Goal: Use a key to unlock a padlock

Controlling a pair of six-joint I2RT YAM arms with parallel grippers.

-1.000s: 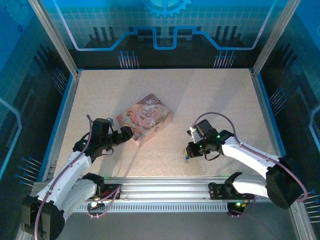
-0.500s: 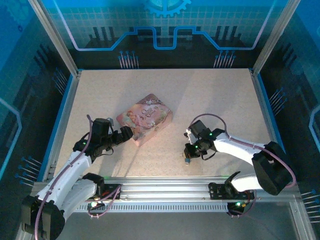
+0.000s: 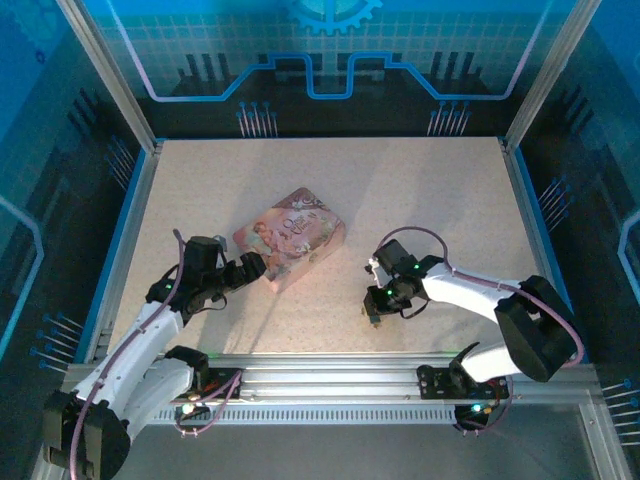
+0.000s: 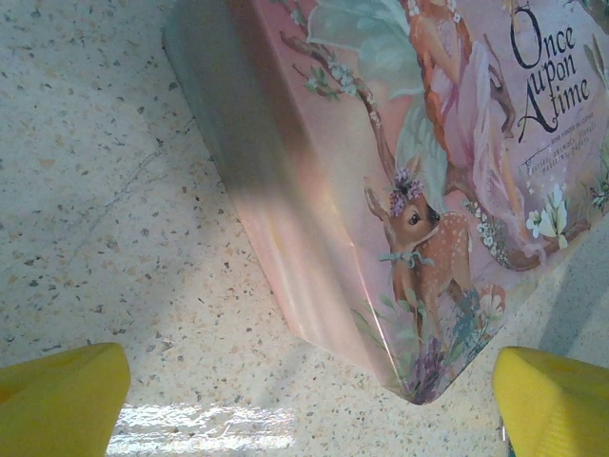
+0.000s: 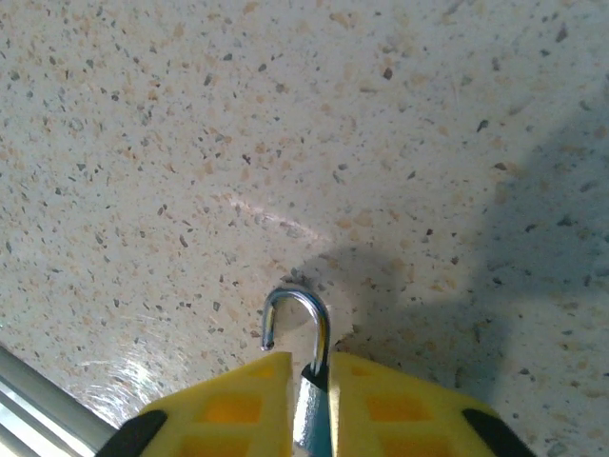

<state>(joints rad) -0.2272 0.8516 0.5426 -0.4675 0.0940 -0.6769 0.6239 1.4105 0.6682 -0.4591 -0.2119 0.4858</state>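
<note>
While pinching the padlock (image 5: 310, 424) by its bluish body, slid a touch leftward across the overhead frame within the past second, arm folded tighter. Meant here: the right gripper (image 3: 373, 308), shut narrow on the lock just right of centre, low over the speckled surface (image 3: 420, 200). Seen from the wrist at bottom centre of the frame, with the silvery shackle (image 5: 297, 319) poking up between the yellow fingers (image 5: 224, 405), one end hooked free in the air. Looks sprung open, to judge by that loose end, though hard to swear to with the body half hidden. Cannot tell where the key lies, or whether lodged in the lock. Unmoved meanwhile at lower left of the overhead frame: the left gripper (image 3: 250, 268), spread wide, yellow tips at the two bottom corners of its wrist frame, astride the near corner of the pink storybook box (image 4: 381, 190) without touching. Suggests repositioning rather than fresh work: grip on the lock starting to loosen, likely either just opened or being set down for the key.
</note>
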